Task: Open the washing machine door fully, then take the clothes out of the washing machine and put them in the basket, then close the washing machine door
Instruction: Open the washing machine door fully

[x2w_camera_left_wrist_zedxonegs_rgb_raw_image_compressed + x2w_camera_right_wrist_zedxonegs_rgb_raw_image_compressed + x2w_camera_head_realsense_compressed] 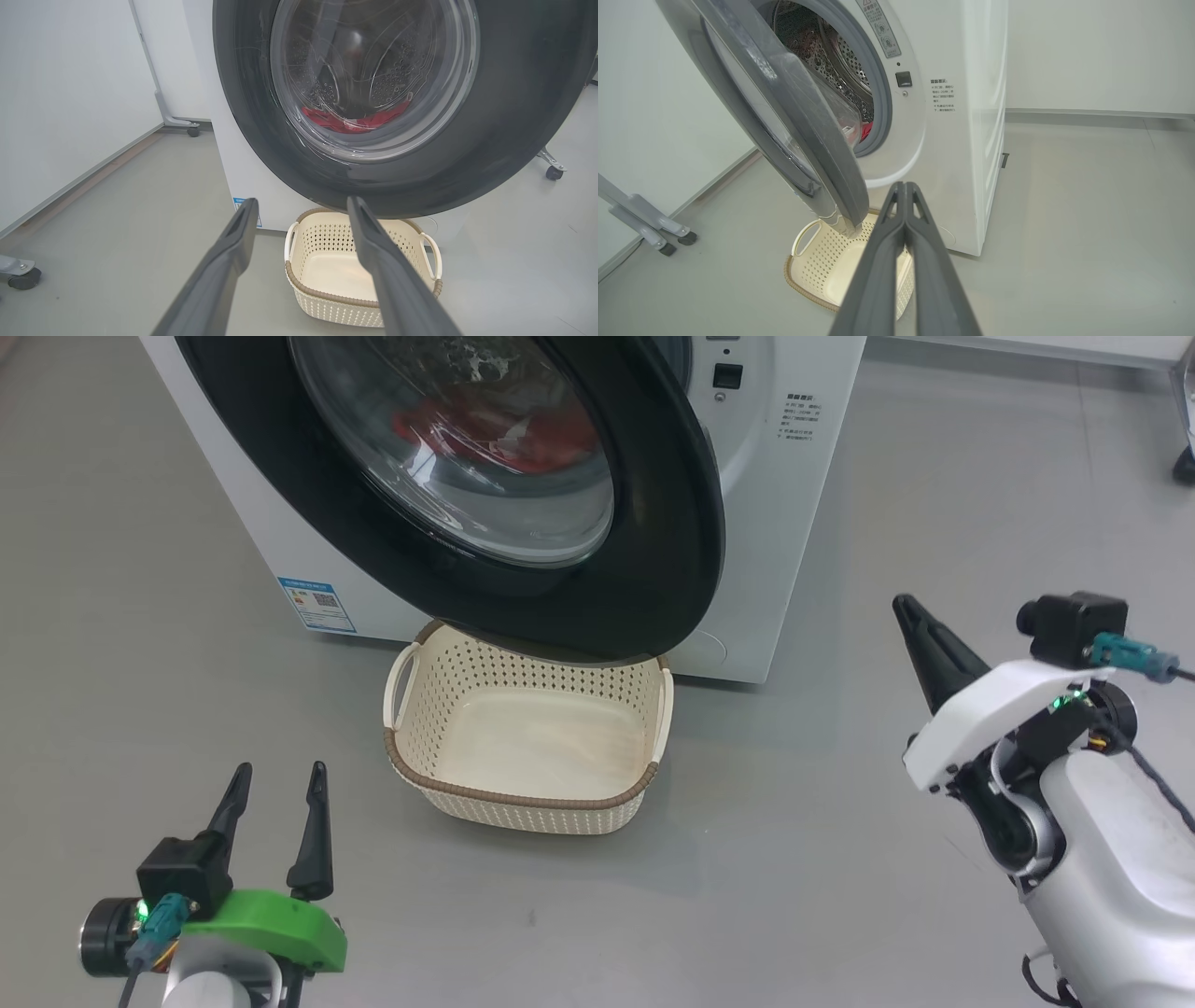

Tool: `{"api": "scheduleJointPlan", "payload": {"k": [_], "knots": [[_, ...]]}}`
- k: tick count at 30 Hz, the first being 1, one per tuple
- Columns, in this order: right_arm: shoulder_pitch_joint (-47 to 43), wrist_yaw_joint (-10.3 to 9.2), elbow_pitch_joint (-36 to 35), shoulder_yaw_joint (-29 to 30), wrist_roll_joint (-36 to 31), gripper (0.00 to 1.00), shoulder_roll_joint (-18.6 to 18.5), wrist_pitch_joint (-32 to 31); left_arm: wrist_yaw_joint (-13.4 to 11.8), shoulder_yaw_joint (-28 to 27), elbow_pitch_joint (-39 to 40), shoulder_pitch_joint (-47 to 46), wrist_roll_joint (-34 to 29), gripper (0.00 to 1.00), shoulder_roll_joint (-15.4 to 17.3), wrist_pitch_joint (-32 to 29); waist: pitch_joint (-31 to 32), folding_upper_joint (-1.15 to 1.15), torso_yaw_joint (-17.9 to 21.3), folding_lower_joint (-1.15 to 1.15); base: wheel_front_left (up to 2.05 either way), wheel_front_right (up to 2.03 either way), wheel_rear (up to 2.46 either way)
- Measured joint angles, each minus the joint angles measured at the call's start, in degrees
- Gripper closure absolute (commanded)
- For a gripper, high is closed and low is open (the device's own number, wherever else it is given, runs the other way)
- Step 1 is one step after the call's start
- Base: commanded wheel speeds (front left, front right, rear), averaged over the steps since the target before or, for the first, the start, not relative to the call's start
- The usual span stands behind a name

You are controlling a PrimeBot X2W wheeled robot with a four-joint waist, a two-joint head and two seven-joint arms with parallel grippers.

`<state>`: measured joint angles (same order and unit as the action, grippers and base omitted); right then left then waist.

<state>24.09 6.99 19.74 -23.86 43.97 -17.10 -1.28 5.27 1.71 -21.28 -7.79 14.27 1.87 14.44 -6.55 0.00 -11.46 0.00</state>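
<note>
Grey floor point(140, 644) bears basket point(523, 798) under half-open washing machine door point(653, 523)

The washing machine point(780, 569) carries a blue label point(317, 604) and small print point(799, 420), both illegible.

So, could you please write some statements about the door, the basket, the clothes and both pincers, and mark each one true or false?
1. The washing machine door stands partly open. True.
2. The cream basket sits on the floor, below the door's lower edge. True.
3. The red clothes lie in the basket. False: they lie inside the drum, and the basket is empty.
4. The left pincer is open and holds nothing. True.
5. The right pincer is open. False: its two fingers are pressed together, with nothing between them.
</note>
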Motion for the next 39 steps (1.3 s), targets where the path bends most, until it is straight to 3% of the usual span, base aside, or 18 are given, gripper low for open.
{"api": "scheduleJointPlan", "payload": {"k": [7, 9, 10, 39], "knots": [[-4.4, 0.00, -0.5, -1.3, -3.2, 1.00, -0.7, 4.3, 0.0, 0.0, 0.1, 0.2, -0.3, 0.00, 0.0, 0.0, 0.0, 0.00, 0.0, 0.00, 0.00, 0.00, 0.00], [-4.8, -0.01, -0.5, -2.0, -5.0, 0.25, -1.0, 5.0, 0.1, -0.1, 0.1, 0.2, -0.3, 0.00, 0.0, 0.0, 0.0, 0.00, 0.0, 0.00, 0.00, 0.00, 0.00], [-5.1, -0.02, -0.5, -2.5, -5.8, 0.00, -1.1, 5.2, 0.1, -0.1, 0.1, 0.2, -0.3, 0.00, 0.0, 0.0, 0.0, 0.00, 0.0, 0.00, 0.00, 0.00, 0.00], [-7.2, -2.61, -1.5, -4.0, -9.4, 0.00, -0.9, 9.7, 0.2, -0.2, 0.1, 1.1, -0.9, 0.00, 0.0, 0.0, -0.1, 0.00, -0.2, 0.00, 0.00, 0.00, 0.00]]}}
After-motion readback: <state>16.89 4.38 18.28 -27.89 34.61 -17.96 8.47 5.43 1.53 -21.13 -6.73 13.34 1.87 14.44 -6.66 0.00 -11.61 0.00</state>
